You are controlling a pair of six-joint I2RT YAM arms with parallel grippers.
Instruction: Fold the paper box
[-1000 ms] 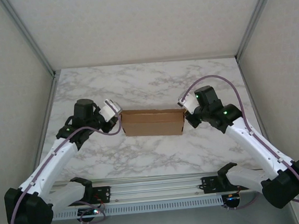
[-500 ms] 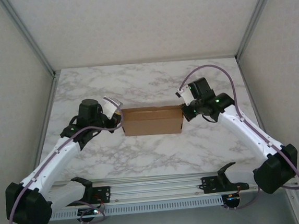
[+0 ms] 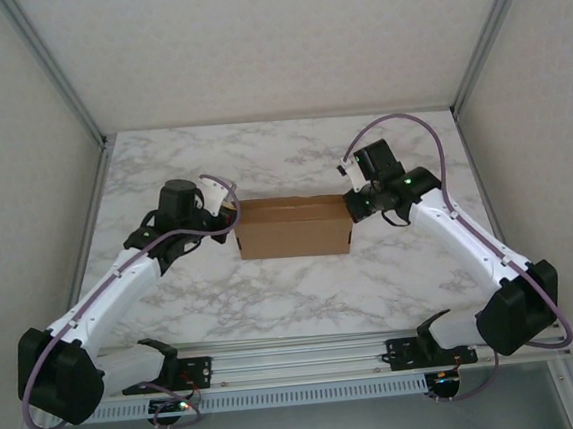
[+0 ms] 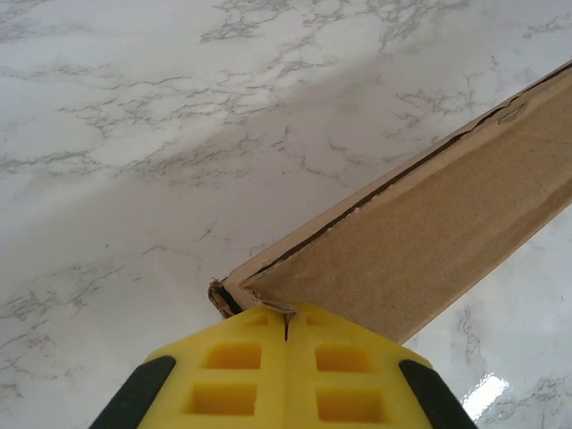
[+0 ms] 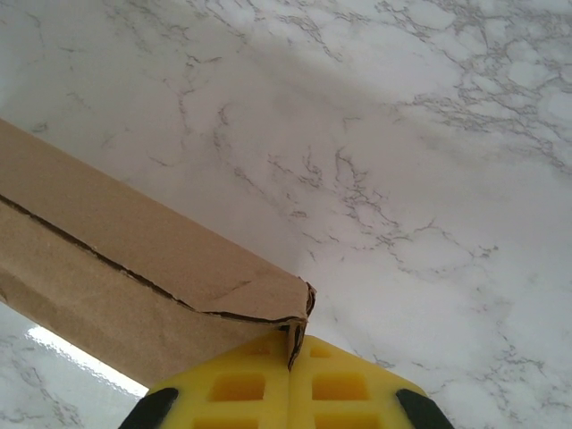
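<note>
Left boundary: an enclosure wall with a slanted metal post (image 3: 53, 69) runs along the left edge of the surface (image 3: 292, 159), close outside the left arm.
Left gripper (image 3: 228, 212) (image 4: 286, 313): yellow fingers pressed together, tips touching the near left corner of the paper box.
Paper box (image 3: 293, 227) (image 4: 429, 241) (image 5: 116, 259): at mid-surface between the two grippers, with a frayed seam along its top edge.
Right gripper (image 3: 351, 206) (image 5: 290, 344): fingers closed, tips against the box's right end corner. A thin cardboard edge crosses their seam; whether it is pinched cannot be told.
Right boundary: a matching wall and post (image 3: 491, 31), near the right arm's elbow.
Open room: bare marble beyond the box up to the back wall, and in front of it down to the rail (image 3: 299, 359).
Obstructions: the arms flank both box ends.
</note>
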